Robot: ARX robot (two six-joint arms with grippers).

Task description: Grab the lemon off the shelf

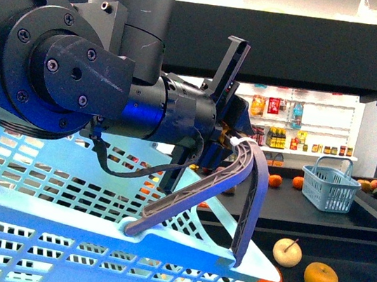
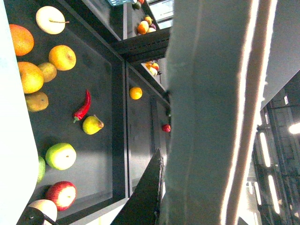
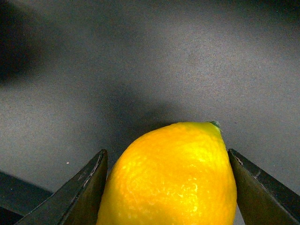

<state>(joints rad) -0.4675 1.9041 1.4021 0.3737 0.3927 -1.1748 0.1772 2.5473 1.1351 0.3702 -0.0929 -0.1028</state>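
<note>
One lemon (image 3: 173,180) clamped in right tool (image 3: 166,152), bare shelf (image 3: 140,56) beyond, left tool (image 1: 236,142) gripping basket handle (image 1: 253,200)

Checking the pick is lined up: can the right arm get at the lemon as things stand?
Probably yes. In the right wrist view the fingers of the right gripper flank the lemon on both sides, apparently touching it, with nothing between and only bare dark shelf around it.

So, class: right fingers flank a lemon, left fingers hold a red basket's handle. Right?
No: the front view shows the basket is pale blue, not red. The right fingers do flank the lemon, and the left fingers hold its handle.
</note>
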